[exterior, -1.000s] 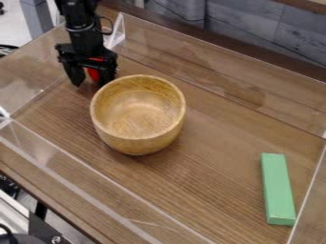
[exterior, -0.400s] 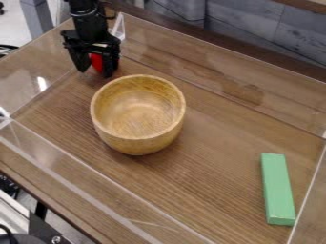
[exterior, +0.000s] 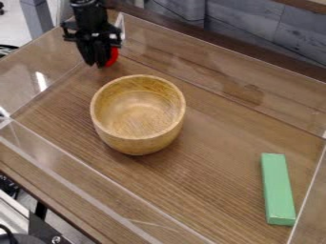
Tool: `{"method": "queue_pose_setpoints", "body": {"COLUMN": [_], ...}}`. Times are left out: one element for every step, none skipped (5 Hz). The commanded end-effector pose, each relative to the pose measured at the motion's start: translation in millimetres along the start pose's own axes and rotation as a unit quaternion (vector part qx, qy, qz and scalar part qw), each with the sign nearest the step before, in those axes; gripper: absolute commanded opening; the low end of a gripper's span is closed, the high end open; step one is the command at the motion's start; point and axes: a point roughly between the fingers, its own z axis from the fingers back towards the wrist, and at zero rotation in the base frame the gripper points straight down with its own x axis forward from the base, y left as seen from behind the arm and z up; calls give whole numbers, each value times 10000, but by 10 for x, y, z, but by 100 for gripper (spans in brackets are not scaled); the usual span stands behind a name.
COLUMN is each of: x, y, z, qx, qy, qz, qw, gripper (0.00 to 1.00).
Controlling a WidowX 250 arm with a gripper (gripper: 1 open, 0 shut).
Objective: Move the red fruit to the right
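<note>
One gripper (exterior: 98,55), pointing down at the table's (exterior: 230,105) far left corner, jaws closed on the red fruit (exterior: 109,56), behind the wooden bowl (exterior: 137,114); green block (exterior: 276,188) lies near right

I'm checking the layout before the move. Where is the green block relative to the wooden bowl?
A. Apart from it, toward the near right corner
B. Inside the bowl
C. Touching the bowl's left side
A: the green block lies flat near the right corner, with bare tabletop separating it from the wooden bowl.
</note>
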Motion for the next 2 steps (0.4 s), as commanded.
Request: {"method": "queue_pose_setpoints", "body": {"x": [200, 256], "y": [-122, -403], "z": [522, 722], "qx": [1, -183], "qy": [-593, -709], "qz": [-265, -688], "qw": [9979, 9949], "gripper": [0, 0]}}
